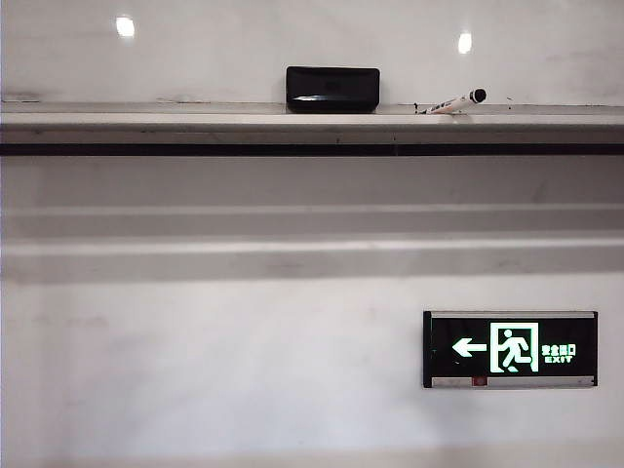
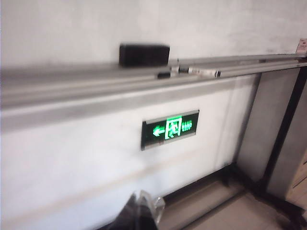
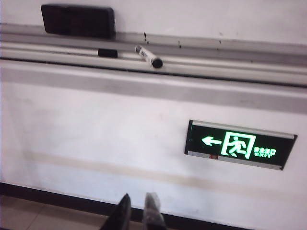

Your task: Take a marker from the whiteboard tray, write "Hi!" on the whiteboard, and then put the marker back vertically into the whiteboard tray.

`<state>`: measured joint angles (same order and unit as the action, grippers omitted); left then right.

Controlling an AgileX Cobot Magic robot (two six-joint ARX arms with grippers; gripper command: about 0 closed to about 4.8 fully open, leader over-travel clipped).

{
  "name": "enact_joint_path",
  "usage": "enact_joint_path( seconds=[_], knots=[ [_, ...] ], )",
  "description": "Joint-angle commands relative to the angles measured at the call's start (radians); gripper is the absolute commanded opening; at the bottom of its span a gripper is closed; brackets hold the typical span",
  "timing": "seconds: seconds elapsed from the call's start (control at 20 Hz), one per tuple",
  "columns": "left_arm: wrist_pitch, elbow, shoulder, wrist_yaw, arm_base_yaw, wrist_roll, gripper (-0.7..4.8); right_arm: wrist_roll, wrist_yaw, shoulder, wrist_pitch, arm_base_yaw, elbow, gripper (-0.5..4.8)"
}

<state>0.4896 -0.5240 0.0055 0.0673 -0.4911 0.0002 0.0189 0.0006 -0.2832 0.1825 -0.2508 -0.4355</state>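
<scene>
The marker (image 1: 450,103), a white barrel with a black cap, lies slanted on the grey whiteboard tray (image 1: 146,122), right of the middle. Behind it rises the glossy whiteboard (image 1: 244,49). Neither gripper shows in the exterior view. In the left wrist view the marker (image 2: 204,72) rests on the tray (image 2: 72,84), and my left gripper (image 2: 142,203) hangs far below it with its fingers pressed together, empty. The right wrist view has the marker (image 3: 147,55) on the tray (image 3: 230,67), with my right gripper (image 3: 139,205) well below, a narrow gap between its fingers and nothing in it.
A black eraser block (image 1: 331,88) stands on the tray left of the marker. A small black piece (image 3: 107,52) lies on the ledge beside the marker. A lit green exit sign (image 1: 509,349) hangs on the wall below. A black stand frame (image 2: 283,143) and the floor show at one side.
</scene>
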Motion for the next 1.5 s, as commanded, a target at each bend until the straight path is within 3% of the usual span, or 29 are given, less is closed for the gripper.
enact_joint_path(
  seconds=[0.05,0.25,0.4,0.5,0.6,0.8,1.05,1.5],
  knots=[
    [-0.028,0.037,-0.002,-0.002,0.004,-0.013,-0.06,0.006,-0.003,0.045,0.080,-0.002,0.000,0.44],
    [-0.121,0.122,-0.002,-0.014,0.002,-0.016,-0.06,0.006,0.000,0.082,0.173,0.004,0.000,0.44],
    [-0.160,0.151,-0.002,-0.093,0.004,-0.015,-0.06,0.006,0.000,0.098,0.188,0.004,0.000,0.44],
    [-0.198,0.169,-0.002,-0.078,0.042,-0.017,-0.06,0.006,0.001,0.099,0.188,0.004,0.000,0.44],
    [-0.229,0.193,-0.002,-0.084,0.101,-0.016,-0.06,0.006,0.000,0.102,0.188,0.004,0.000,0.44],
    [-0.368,0.284,-0.003,0.051,0.293,-0.047,-0.06,0.006,0.000,0.102,0.188,0.004,0.000,0.44],
    [-0.397,0.362,-0.003,0.042,0.455,-0.045,-0.06,0.006,0.000,0.102,0.188,0.004,0.000,0.44],
    [-0.484,0.518,-0.003,-0.047,0.482,-0.022,-0.06,0.006,0.001,0.102,0.188,0.004,0.000,0.44]
  ],
)
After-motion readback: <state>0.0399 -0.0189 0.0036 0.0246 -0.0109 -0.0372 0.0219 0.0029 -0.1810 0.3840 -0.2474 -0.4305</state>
